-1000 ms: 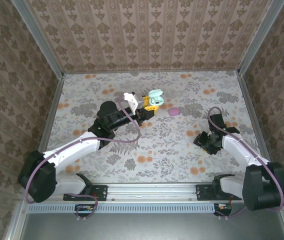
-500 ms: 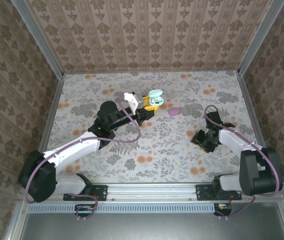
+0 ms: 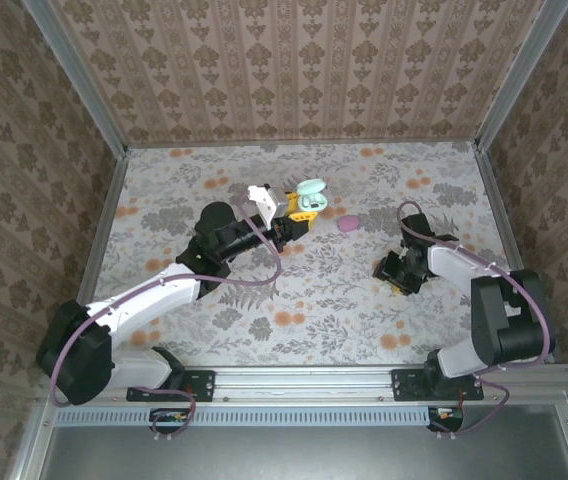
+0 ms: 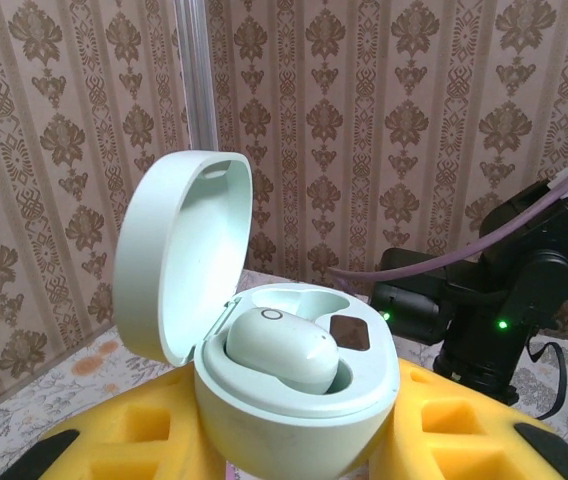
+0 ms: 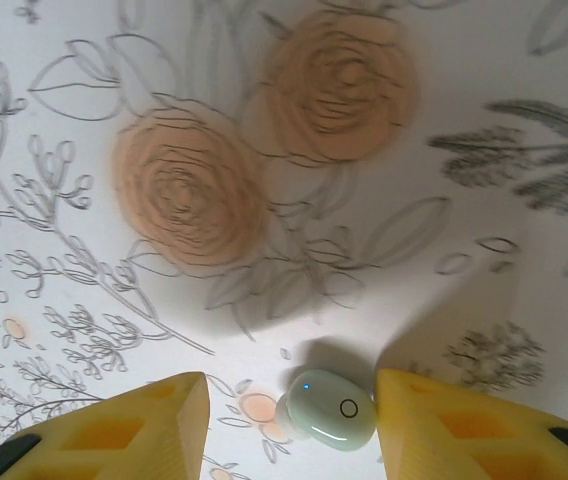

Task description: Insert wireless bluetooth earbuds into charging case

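Around the mint case (image 4: 299, 405) I see the left gripper (image 3: 290, 217) partly open, its yellow fingers (image 4: 114, 445) pressed against both sides of the shell. The lid (image 4: 179, 250) stands hinged open, and one mint bud (image 4: 279, 350) sits in a well inside; beside it I can partly see another well, dark at the bottom. Just right of the mint case, from the top camera, a pink case (image 3: 347, 223) lies on the table (image 3: 294, 290). Well to the right of the mint case and nearer the arm bases, my right gripper (image 5: 292, 405) is down at the table with its jaws spread. A second bud (image 5: 332, 408) lies loose on the floral print between those fingers, close to the right-hand one, with a small blue light on it. Whether that finger touches it I cannot tell.
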Controlling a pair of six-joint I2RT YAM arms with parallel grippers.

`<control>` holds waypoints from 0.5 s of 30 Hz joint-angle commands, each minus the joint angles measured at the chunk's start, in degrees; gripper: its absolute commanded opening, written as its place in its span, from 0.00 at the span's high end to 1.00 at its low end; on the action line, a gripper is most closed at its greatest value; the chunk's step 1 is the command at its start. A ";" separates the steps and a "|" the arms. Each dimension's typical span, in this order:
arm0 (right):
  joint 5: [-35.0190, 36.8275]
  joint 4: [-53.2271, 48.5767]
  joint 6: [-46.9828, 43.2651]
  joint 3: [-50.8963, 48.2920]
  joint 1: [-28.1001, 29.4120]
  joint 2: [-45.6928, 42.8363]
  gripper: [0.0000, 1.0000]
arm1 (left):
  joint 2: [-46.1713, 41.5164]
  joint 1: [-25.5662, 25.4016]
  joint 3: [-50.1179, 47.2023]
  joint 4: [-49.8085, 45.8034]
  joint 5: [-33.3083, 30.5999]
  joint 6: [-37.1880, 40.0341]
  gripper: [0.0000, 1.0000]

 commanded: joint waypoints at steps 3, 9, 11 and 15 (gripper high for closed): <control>0.40 -0.54 -3.40 4.14 3.39 2.50 0.51 | -0.41 0.05 0.80 0.29 -0.32 0.49 0.68; 3.01 -4.67 -7.36 9.67 7.55 7.14 0.51 | -0.44 0.04 0.69 0.31 -0.45 0.41 0.68; 3.06 -5.15 -8.04 11.01 8.54 8.33 0.51 | -0.59 0.06 0.57 0.23 -0.40 0.46 0.68; 3.29 -5.96 -8.25 13.15 9.97 9.77 0.51 | -1.01 0.07 0.34 -0.06 -0.76 0.80 0.68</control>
